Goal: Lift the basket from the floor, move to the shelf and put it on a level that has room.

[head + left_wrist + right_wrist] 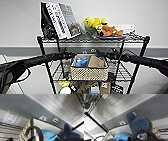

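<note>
- Head view showed the left hand (65, 55) at the left end of the basket (89, 73), up by its dark rim. I could not tell if this hand was shut on the rim or only next to it.
- The basket was off the floor. It sat at the height of the level (124, 74), the wire tier second from the top of the shelf (42, 48). I could not tell if its weight was on the wire yet.
- Inside the basket were a blue toy (82, 61) and a brown paper bag (96, 61).
- The right hand (111, 55) was at the right end of the basket. I could not tell its grip either.
- So the lift and the trip to the shelf looked done. What looked left was to let go and pull both arms back.
</note>
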